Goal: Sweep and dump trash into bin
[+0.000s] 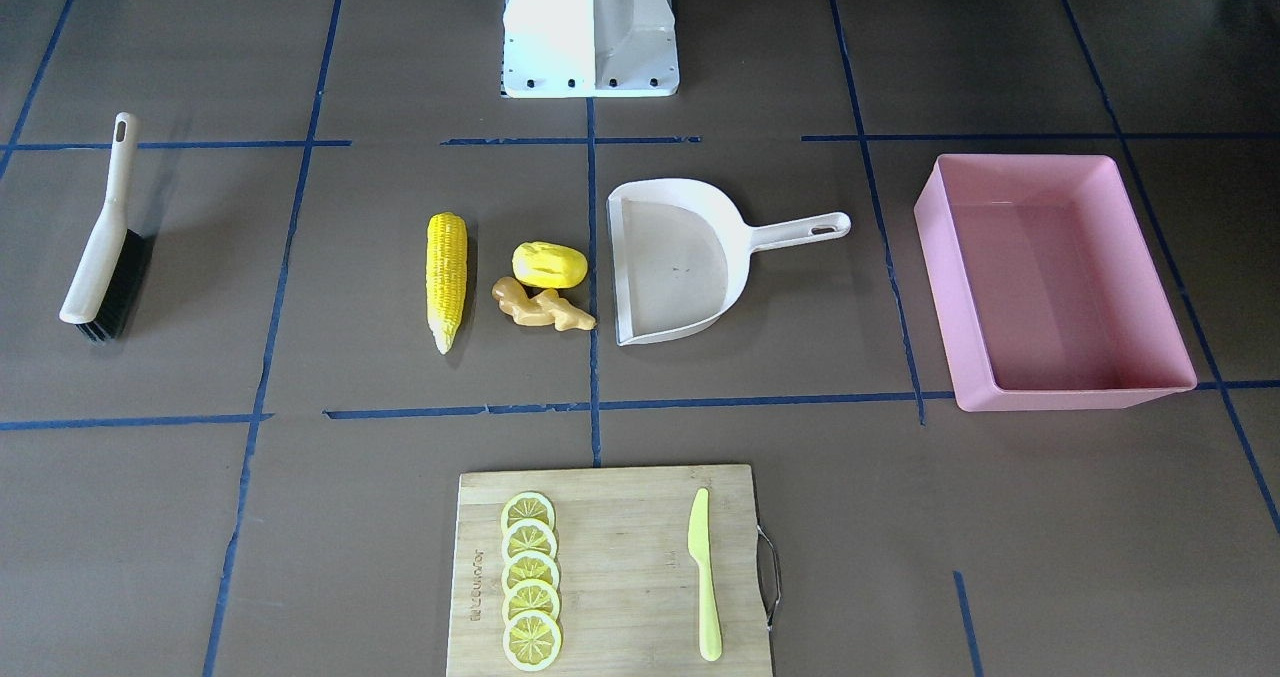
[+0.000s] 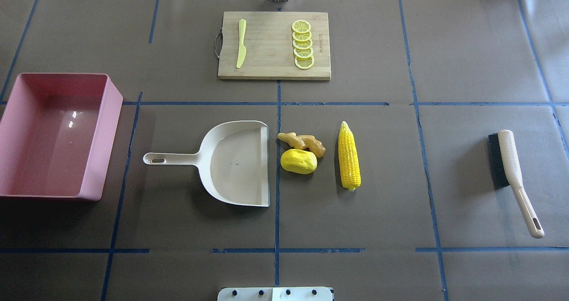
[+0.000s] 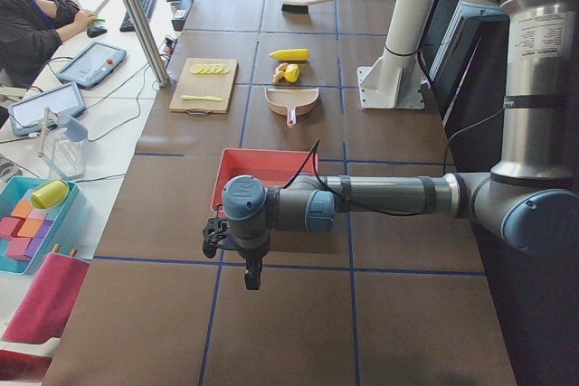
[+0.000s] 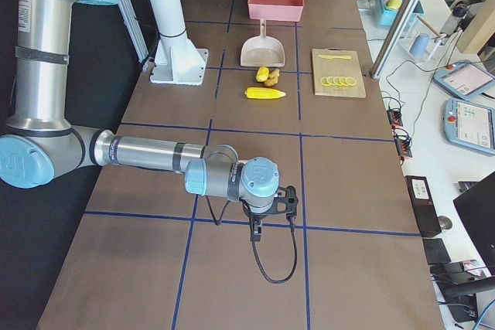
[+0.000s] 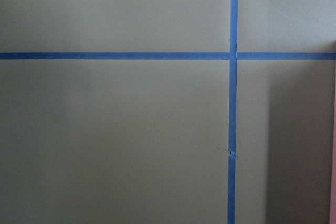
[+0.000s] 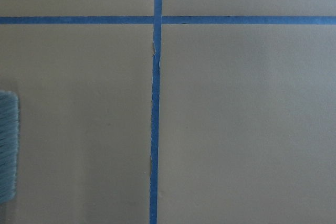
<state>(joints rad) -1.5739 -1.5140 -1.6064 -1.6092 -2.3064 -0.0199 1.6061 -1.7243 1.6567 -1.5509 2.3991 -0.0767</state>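
Three pieces, corn (image 2: 349, 156), fruit (image 2: 298, 161), ginger (image 2: 302, 142), lie unswept mid-frame by your dustpan (image 2: 235, 163), bin (image 2: 107, 150) empty; neither left hand (image 3: 252, 276) nor right hand (image 4: 255, 231) grips anything.

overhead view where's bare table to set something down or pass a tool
Widest bare stretch: between corn cob and brush. Also free: the row between dustpan and robot base, and the band between cutting board and ginger root. Crowded: ginger root, yellow fruit and dustpan mouth sit close together.

left gripper (image 3: 252, 279), right gripper (image 4: 255, 236) only in side views, jaws unreadable tbh; bin (image 2: 105, 145) clipped at overhead's left edge
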